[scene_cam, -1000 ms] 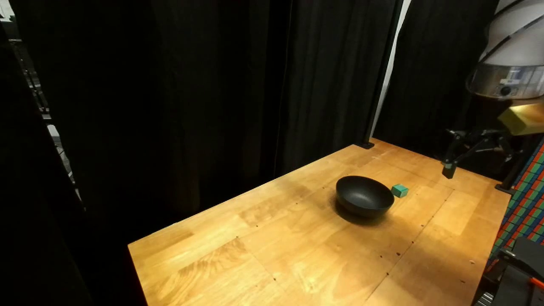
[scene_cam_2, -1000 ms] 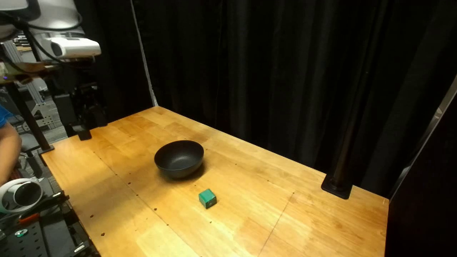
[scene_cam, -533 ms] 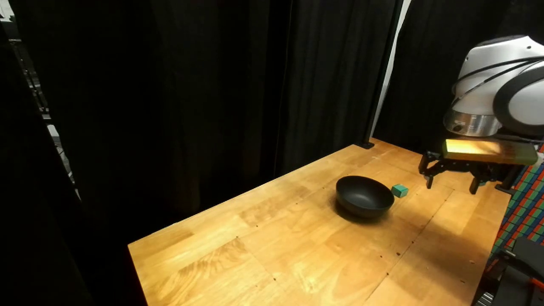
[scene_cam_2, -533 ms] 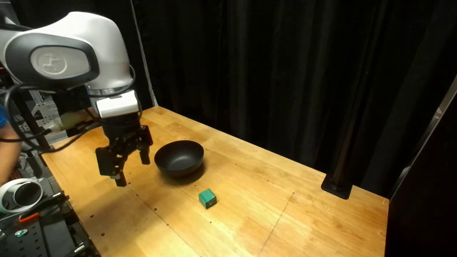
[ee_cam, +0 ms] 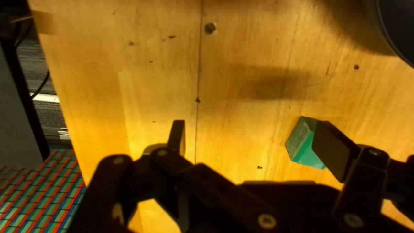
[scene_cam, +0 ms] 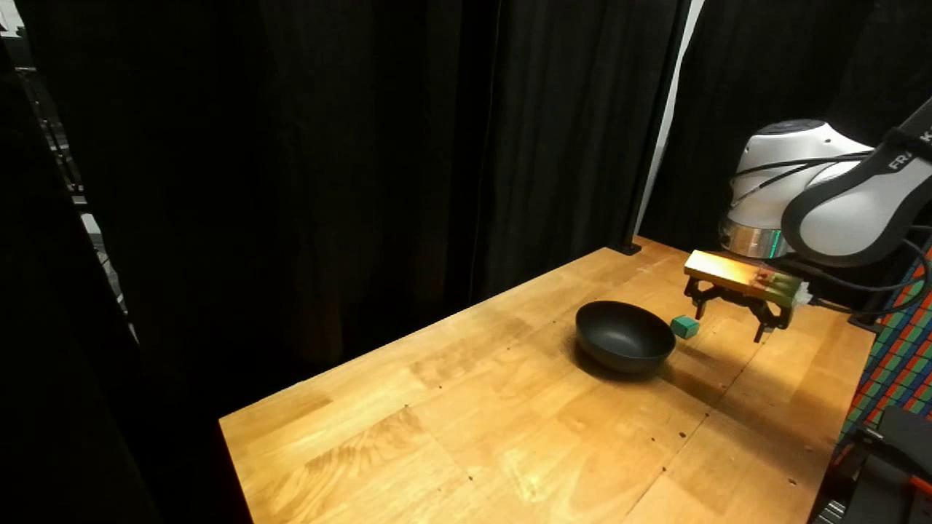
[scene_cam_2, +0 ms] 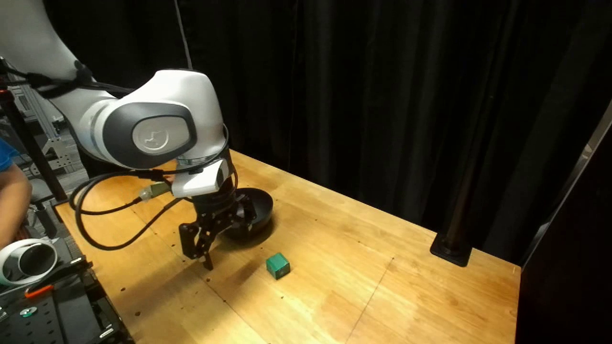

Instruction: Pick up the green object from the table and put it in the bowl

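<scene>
The green object (scene_cam: 684, 327) is a small green block lying on the wooden table (scene_cam: 510, 407), beside the black bowl (scene_cam: 622, 342). The block shows whole in an exterior view (scene_cam_2: 278, 266); there the arm partly hides the bowl (scene_cam_2: 264, 210). My gripper (scene_cam: 729, 326) is open and empty above the table, near the block. In the wrist view the gripper (ee_cam: 249, 139) has its fingers wide apart. The right finger there covers part of the block (ee_cam: 305, 152), which lies below it. The bowl's edge (ee_cam: 399, 29) shows at the top right.
Black pole bases (scene_cam_2: 451, 248) stand at the table's edge. Black curtains (scene_cam: 328, 182) hang behind it. A side cart (scene_cam_2: 57, 310) with a white cylinder (scene_cam_2: 29, 260) stands beside the table, near a person's arm (scene_cam_2: 13, 200). A cable (scene_cam_2: 91, 239) loops off the arm.
The arm has come in from the table's far side, lowered, and moved towards the block and bowl. The gripper has turned and stays open. The block and bowl have not moved.
</scene>
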Available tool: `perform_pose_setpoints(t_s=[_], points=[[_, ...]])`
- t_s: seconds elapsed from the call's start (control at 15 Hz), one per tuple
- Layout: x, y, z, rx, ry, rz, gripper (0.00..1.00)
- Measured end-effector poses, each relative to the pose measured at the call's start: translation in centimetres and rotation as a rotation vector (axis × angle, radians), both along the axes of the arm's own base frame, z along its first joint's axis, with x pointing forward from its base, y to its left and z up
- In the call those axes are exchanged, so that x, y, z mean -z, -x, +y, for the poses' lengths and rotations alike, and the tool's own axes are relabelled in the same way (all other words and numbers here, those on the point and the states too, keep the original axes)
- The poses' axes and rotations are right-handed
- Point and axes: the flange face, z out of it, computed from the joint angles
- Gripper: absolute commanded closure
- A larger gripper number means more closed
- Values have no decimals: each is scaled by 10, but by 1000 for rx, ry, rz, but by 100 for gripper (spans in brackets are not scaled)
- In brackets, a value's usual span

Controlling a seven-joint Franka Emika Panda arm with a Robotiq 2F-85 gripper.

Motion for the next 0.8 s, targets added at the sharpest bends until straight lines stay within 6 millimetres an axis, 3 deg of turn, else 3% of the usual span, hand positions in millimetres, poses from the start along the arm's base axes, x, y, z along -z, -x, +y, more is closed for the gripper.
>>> perform_pose_setpoints(t_s=[0.4, 0.73, 0.8], points=[[19, -40, -16, 224, 144, -98, 0], [52, -53, -12, 361, 216, -123, 1], [58, -54, -11, 381, 226, -129, 26]])
